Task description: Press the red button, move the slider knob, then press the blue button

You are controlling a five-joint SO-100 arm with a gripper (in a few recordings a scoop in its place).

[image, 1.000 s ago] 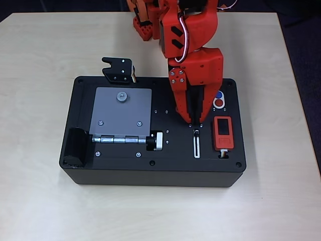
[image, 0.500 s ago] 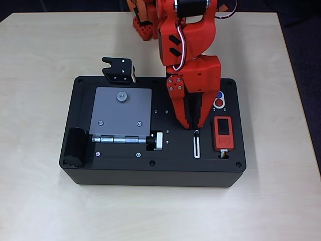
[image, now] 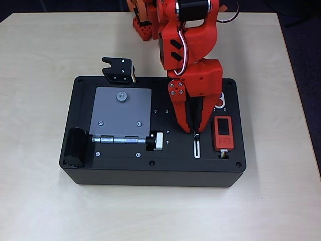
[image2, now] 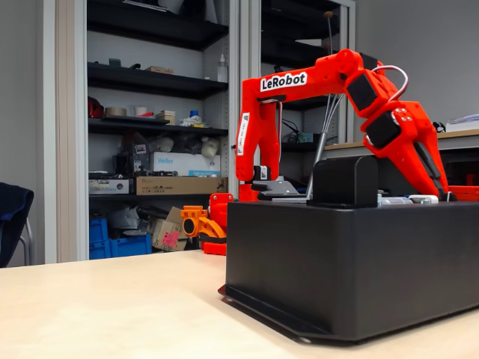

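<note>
My red gripper (image: pixel 193 131) points down over the black box (image: pixel 165 165), its tips at the top end of the white-rimmed slider slot (image: pixel 196 148). The slider knob (image: pixel 196 136) is a dark nub right under the tips, touching or nearly so. The fingers (image: pixel 186 118) are shut, with nothing held. The gripper body hides the red button and the blue button; a sliver of their white bezel (image: pixel 222 103) shows beside it. In the fixed view the gripper (image2: pixel 447 196) reaches down onto the box top (image2: pixel 337 262).
An orange-red module with a black screen (image: pixel 223 133) lies just right of the slot. A grey hinged plate (image: pixel 120 113) and a silver-and-black cylindrical knob (image: pixel 156 141) sit on the left half. A black bracket (image: pixel 119 70) stands at the box's back edge.
The gripper has moved toward the box's front edge, from beside the buttons down to the top of the slider slot, and now covers both buttons.
</note>
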